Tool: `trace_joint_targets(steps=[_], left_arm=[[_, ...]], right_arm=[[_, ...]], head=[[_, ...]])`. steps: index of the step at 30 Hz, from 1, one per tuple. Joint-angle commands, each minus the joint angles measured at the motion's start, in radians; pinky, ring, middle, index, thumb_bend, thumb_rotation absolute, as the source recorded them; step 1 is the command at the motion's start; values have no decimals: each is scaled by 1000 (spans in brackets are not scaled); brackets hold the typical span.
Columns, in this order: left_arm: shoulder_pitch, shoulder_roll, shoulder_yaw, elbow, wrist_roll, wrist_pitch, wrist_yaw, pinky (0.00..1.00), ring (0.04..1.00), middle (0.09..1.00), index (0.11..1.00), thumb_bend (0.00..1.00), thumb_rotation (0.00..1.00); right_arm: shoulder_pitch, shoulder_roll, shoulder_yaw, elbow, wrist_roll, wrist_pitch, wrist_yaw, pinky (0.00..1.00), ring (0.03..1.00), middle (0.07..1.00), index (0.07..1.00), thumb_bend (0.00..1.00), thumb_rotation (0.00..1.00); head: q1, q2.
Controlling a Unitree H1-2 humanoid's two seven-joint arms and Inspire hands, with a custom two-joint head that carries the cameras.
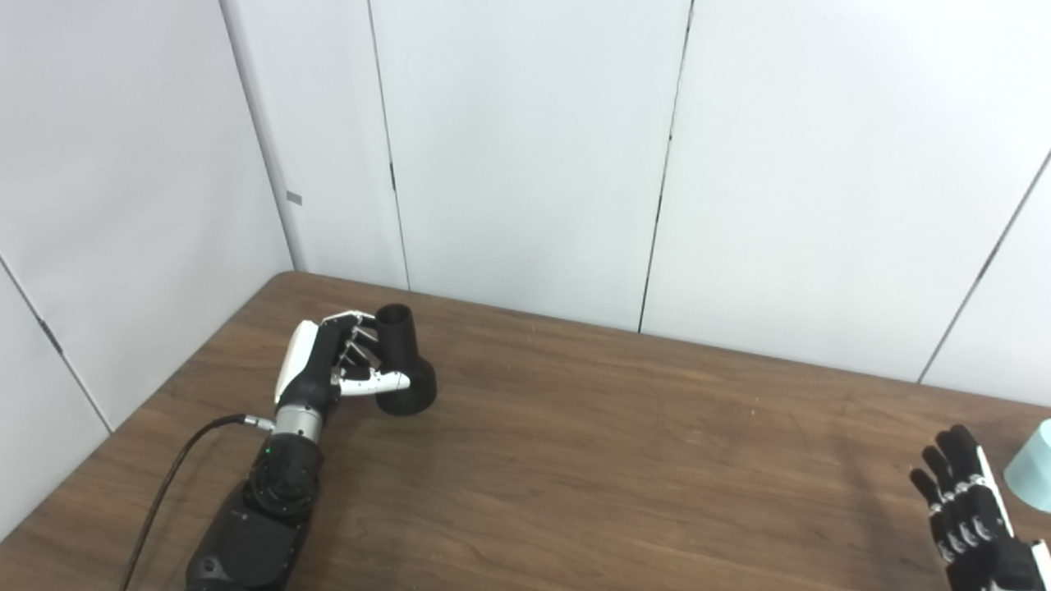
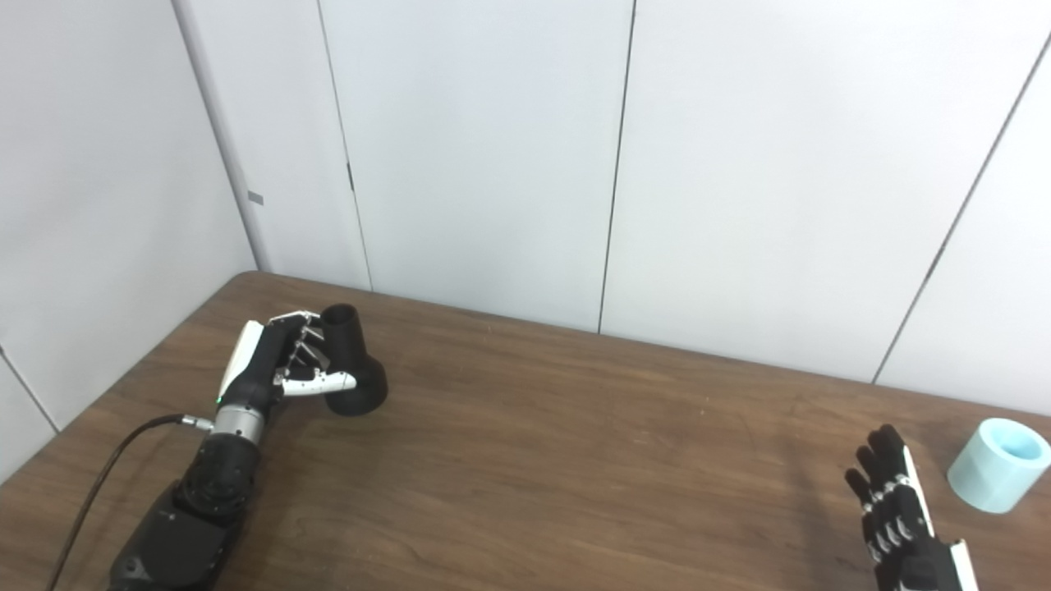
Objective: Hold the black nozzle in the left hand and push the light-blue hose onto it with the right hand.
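Note:
The black nozzle stands on the brown table at the back left, narrow neck up and wide base down. My left hand is wrapped around it: the fingers curl against the neck from the left and the thumb lies across the front above the base. The light-blue hose, a short wide tube, stands on the table at the right with its opening facing up. My right hand is just left of the hose and apart from it, fingers straight and spread, holding nothing.
White wall panels close off the table at the back and the left. A black cable runs along the left forearm. The table's back edge passes close behind the nozzle.

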State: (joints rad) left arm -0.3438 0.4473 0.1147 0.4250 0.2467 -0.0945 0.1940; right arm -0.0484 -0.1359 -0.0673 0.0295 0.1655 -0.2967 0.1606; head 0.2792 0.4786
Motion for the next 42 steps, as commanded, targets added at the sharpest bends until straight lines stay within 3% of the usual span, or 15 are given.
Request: trace_joint_targets(steps=[1, 5, 10, 13, 16, 19, 22, 30, 36, 42], left_arm=[[12, 9, -21, -36, 23, 7, -20, 226, 271, 333, 474, 518, 78], [50, 3, -74, -75, 44, -26, -43, 208, 262, 330, 474, 517, 74], [103, -59, -132, -122, 56, -39, -55, 207, 256, 333, 473, 520, 80], [116, -77, -176, -136, 103, -50, -46, 434, 358, 349, 472, 521, 79], [120, -87, -215, -144, 124, -61, -54, 517, 406, 356, 472, 521, 80], [116, -102, -271, -155, 124, -83, -91, 403, 416, 363, 472, 521, 81], [112, -108, -308, -165, 118, -87, -120, 400, 414, 364, 472, 521, 82], [107, -123, -388, -200, 108, -87, -218, 399, 403, 356, 471, 520, 83], [98, -117, -438, -170, 105, -148, -257, 434, 404, 353, 471, 519, 83], [98, -135, -449, -140, 83, -173, -269, 410, 382, 343, 471, 519, 82]], right_arm=[[86, 32, 18, 56, 14, 14, 5, 962, 1000, 1000, 1000, 764, 991], [89, 34, 20, 39, 9, 27, 1, 961, 1000, 1000, 1000, 768, 991], [94, 33, 21, 15, 7, 44, -1, 957, 1000, 1000, 1000, 769, 992], [92, 34, 22, 7, 4, 54, -3, 957, 1000, 1000, 1000, 755, 995], [91, 38, 25, -8, -2, 67, -8, 958, 1000, 1000, 1000, 748, 996], [92, 50, 34, -42, -18, 93, -21, 958, 1000, 1000, 1000, 737, 999], [94, 66, 44, -75, -39, 121, -35, 959, 1000, 1000, 1000, 740, 1000], [83, 154, 102, -197, -140, 241, -91, 970, 1000, 1000, 1000, 716, 1000], [85, 210, 141, -238, -208, 297, -134, 964, 1000, 1000, 1000, 688, 1000], [84, 240, 145, -253, -245, 337, -172, 905, 971, 1000, 1000, 783, 991]], head=[[1, 1], [-1, 6], [-14, 28], [-25, 41], [-45, 58], [-82, 80], [-132, 103], [-370, 201], [-469, 201], [-463, 192]])
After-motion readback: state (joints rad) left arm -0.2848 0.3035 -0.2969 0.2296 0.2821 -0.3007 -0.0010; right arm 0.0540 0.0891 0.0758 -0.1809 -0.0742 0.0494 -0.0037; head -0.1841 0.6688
